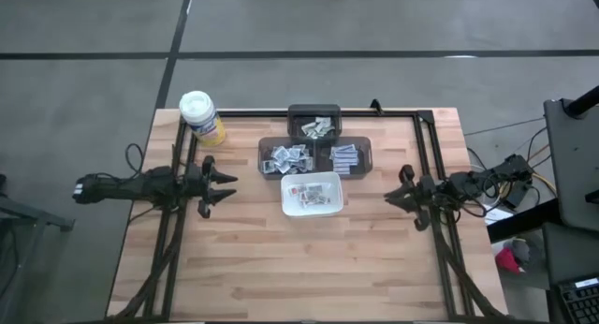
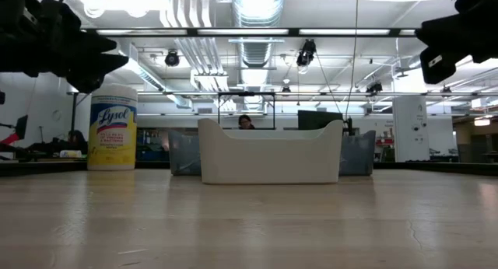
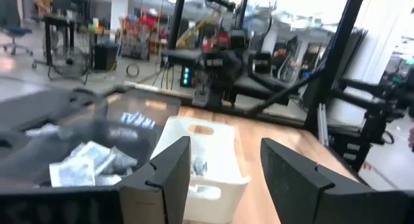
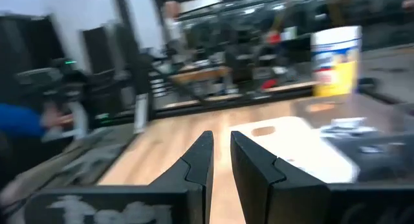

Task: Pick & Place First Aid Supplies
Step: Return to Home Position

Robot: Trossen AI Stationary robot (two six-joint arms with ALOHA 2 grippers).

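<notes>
While someone (image 2: pixel 246 122) apparently sits beyond, the wooden table (image 1: pixel 309 258) carries binned packets (image 1: pixel 290 157).

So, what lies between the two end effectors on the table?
The white dish, holding some packets, lies between the left end effector and the right end effector, with bare tabletop on either side; the high view shows it.

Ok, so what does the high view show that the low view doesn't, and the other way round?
Only the high view: the packets lying in the white dish and in the dark bins. Only the low view: a person beyond the dish. Both: the dish, the canister, the bins, the left gripper and the right gripper.
</notes>
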